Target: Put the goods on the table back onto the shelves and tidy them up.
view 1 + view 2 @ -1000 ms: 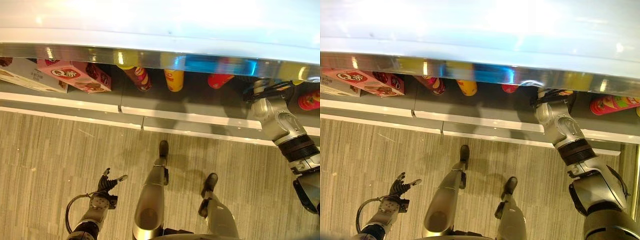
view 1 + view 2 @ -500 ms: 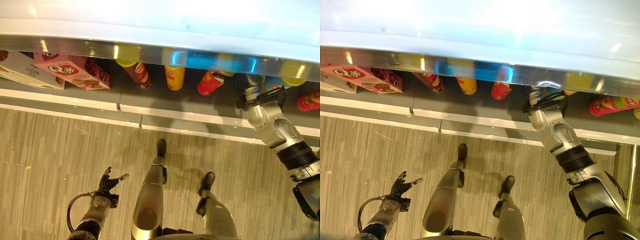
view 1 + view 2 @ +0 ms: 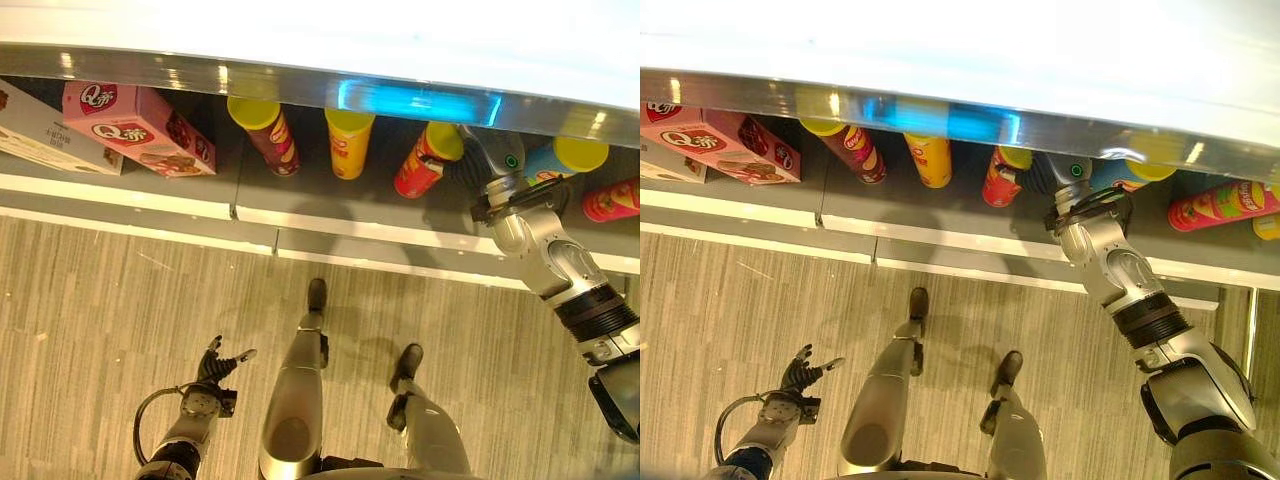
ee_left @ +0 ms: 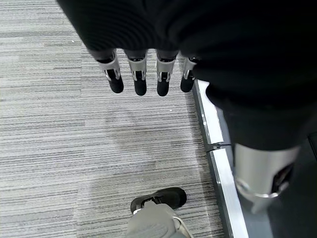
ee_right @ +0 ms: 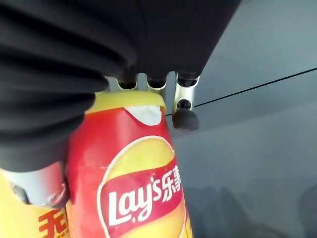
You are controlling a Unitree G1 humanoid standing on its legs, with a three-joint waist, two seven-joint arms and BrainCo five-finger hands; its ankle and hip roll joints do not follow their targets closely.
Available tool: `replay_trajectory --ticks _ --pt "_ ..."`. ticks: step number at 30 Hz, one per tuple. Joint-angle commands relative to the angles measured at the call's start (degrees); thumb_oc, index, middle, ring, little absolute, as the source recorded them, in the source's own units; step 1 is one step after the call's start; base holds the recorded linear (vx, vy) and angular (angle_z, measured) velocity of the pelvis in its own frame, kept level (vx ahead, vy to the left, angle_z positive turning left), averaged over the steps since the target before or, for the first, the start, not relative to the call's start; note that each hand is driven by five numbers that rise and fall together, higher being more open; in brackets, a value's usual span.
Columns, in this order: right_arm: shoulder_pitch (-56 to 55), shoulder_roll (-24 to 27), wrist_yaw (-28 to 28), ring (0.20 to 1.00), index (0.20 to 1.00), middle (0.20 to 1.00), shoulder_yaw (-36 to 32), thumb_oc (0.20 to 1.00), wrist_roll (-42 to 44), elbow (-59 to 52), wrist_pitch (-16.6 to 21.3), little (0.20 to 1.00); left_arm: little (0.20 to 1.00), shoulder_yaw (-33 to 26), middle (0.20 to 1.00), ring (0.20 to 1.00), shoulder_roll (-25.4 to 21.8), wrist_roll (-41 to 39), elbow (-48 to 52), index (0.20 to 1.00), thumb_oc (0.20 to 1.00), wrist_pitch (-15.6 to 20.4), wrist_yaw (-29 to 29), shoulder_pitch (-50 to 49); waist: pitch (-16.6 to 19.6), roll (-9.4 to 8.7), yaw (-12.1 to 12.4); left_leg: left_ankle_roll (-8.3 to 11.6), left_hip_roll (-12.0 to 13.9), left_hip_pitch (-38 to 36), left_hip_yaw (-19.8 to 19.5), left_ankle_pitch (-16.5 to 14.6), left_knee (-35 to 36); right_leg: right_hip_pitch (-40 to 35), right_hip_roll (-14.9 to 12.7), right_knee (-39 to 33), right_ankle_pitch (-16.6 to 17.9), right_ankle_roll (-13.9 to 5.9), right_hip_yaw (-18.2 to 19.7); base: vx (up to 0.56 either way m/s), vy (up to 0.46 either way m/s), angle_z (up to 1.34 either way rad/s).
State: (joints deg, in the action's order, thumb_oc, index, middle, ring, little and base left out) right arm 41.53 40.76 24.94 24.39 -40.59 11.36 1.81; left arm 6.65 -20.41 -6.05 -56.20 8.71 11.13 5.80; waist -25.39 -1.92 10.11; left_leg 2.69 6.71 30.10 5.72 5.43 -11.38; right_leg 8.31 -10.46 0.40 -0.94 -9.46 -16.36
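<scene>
Your right hand [image 3: 478, 160] reaches into the shelf [image 3: 380, 215] under its shiny metal front lip, and its fingers [image 5: 184, 116] curl round a red and yellow chip can [image 5: 130, 183]; in the right wrist view the can sits against the palm, its yellow top up by the fingers and the thumb on its side. From the head views that red chip can [image 3: 422, 165] leans tilted on the shelf floor, right against the hand. Just beside the hand, toward the right end of the shelf, stands a blue can with a yellow lid [image 3: 560, 160], and past it a red can [image 3: 612, 198] stands upright. Toward the left end stand a yellow can [image 3: 348, 145] and a dark red can [image 3: 266, 132], slightly tilted, with bare shelf floor between the cans and along the front edge. Further left lie a pink snack box [image 3: 135, 128] and a white box [image 3: 45, 135] at the far left end. Your left hand [image 3: 215, 365] hangs low over the striped floor [image 3: 100, 330], well apart from the shelf, its fingers [image 4: 139, 82] straight and holding nothing.
</scene>
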Motion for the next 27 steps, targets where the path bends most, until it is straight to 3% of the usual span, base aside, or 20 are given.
replay_trajectory --ticks 1,10,11,12,13,27 --pt "-1.4 2.0 1.8 0.2 0.2 0.2 0.9 0.2 -1.0 -1.6 0.8 0.2 1.0 0.8 1.0 1.0 0.0 0.3 -1.1 1.0 1.0 0.0 1.2 0.5 3.9 0.22 0.8 5.63 5.6 -5.3 2.7 -13.3 -6.9 4.8 -3.7 1.7 4.8 -5.54 3.2 0.0 0.0 0.0" --pt "-2.1 1.1 1.6 0.2 0.2 0.2 1.5 0.2 -1.0 -1.0 0.7 0.2 1.0 0.6 1.0 1.0 0.1 0.8 -1.4 1.0 1.0 -0.2 1.4 0.5 3.9 0.52 0.8 5.59 5.5 -5.6 2.6 -13.3 -6.6 4.7 -3.8 1.7 4.8 -5.54 3.2 0.0 0.0 0.0" --pt "-2.1 0.9 1.7 0.451 0.451 0.451 1.5 0.451 -0.9 -1.1 0.7 0.451 1.0 0.6 1.0 1.0 0.1 0.6 -1.3 1.0 1.0 -0.1 1.5 0.5 3.9 0.56 0.8 5.58 5.6 -5.6 2.6 -13.3 -6.6 4.7 -3.7 1.7 4.9 -5.54 3.2 0.0 0.0 0.0" --pt "-2.1 0.9 1.7 0.853 0.853 0.853 1.5 0.853 -0.9 -1.1 0.7 0.853 1.0 0.6 1.0 1.0 0.1 0.6 -1.3 1.0 1.0 -0.1 1.5 0.5 3.9 0.56 0.8 5.58 5.6 -5.6 2.6 -13.3 -6.6 4.7 -3.7 1.7 4.9 -5.54 3.2 0.0 0.0 0.0" --pt "-2.1 0.8 1.7 1.0 1.0 1.0 1.5 1.0 -0.8 -1.1 0.7 1.0 1.0 0.7 1.0 1.0 0.2 0.5 -1.2 1.0 1.0 -0.1 1.5 0.5 3.9 0.57 0.8 5.57 5.5 -5.6 2.6 -13.2 -6.6 4.7 -3.8 1.7 4.9 -5.54 3.1 0.0 0.0 0.0" --pt "-3.2 -0.1 3.3 1.0 1.0 1.0 -0.5 1.0 0.6 -5.0 1.4 1.0 1.0 0.7 1.0 1.0 -0.2 1.1 -1.3 1.0 1.0 -0.8 1.7 0.4 6.3 -0.45 0.8 5.66 5.5 -9.2 3.2 -13.1 -4.0 2.5 -3.3 0.5 4.9 -5.54 3.5 0.01 -0.001 0.0"
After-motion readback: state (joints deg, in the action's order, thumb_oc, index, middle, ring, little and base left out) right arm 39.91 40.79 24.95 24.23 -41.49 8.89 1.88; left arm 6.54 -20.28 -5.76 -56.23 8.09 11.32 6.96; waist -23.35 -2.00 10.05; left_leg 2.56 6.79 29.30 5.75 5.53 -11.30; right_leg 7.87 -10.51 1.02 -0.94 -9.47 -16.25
